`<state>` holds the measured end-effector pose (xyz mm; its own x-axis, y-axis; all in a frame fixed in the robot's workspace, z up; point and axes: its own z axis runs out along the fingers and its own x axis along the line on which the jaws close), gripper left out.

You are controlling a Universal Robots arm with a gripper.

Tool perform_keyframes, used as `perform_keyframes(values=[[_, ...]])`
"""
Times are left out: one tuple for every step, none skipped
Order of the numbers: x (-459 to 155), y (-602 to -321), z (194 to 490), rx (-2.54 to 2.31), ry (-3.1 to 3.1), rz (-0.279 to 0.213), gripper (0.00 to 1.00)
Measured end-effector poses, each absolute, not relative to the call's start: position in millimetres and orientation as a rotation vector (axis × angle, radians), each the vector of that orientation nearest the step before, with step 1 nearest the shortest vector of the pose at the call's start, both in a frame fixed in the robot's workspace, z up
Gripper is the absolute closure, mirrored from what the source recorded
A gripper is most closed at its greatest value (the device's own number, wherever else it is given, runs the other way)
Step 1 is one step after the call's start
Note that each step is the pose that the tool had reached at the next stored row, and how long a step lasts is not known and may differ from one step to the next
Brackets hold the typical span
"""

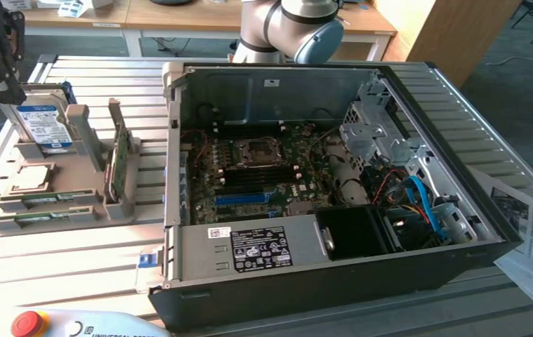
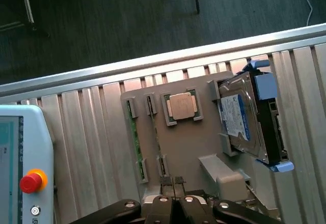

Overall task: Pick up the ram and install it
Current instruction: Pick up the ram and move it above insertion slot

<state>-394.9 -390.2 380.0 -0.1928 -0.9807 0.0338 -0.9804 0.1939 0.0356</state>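
The ram (image 1: 49,199), a long, thin green stick, lies slotted in the grey holder (image 1: 69,179) at the exterior view's lower left. The claw (image 1: 5,88) hangs at upper left, pressed together and empty.

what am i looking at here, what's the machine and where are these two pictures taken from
It is a robot arm with a pincer. One camera stands off to the side; the other rides on the wrist, looking down past the pincer, which is shut and holds nothing. On the slatted table sit an open computer case and a grey holder with a hard drive, a processor chip and two ram sticks. The pincer hangs over that holder.
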Motion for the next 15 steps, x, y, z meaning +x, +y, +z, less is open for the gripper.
perform_keyframes(values=[[-394.9, -390.2, 379.9, 1.981, -2.375, -0.008, 0.89], [-394.9, -390.2, 380.0, 1.997, -2.361, -0.008, 0.89], [-394.9, -390.2, 379.9, 2.014, -2.347, -0.007, 0.89], [-394.9, -390.2, 379.9, 2.032, -2.331, -0.006, 0.89], [-394.9, -390.2, 379.9, 2.048, -2.316, -0.005, 0.89], [-394.9, -390.2, 379.9, 2.064, -2.301, -0.004, 0.89], [-394.9, -390.2, 380.0, 2.080, -2.287, -0.003, 0.89], [-394.9, -390.2, 379.9, 2.095, -2.272, -0.002, 0.89], [-394.9, -390.2, 379.9, 2.112, -2.257, -0.001, 0.89], [-394.9, -390.2, 379.9, 2.127, -2.242, 0.000, 0.89], [-394.9, -390.2, 379.9, 2.142, -2.228, 0.001, 0.89], [-394.9, -390.2, 380.0, 2.156, -2.213, 0.002, 0.89], [-394.9, -390.2, 379.9, 2.171, -2.198, 0.003, 0.89], [-394.9, -390.2, 379.9, 2.186, -2.183, 0.004, 0.89], [-394.9, -390.2, 379.9, 2.201, -2.167, 0.005, 0.89]])
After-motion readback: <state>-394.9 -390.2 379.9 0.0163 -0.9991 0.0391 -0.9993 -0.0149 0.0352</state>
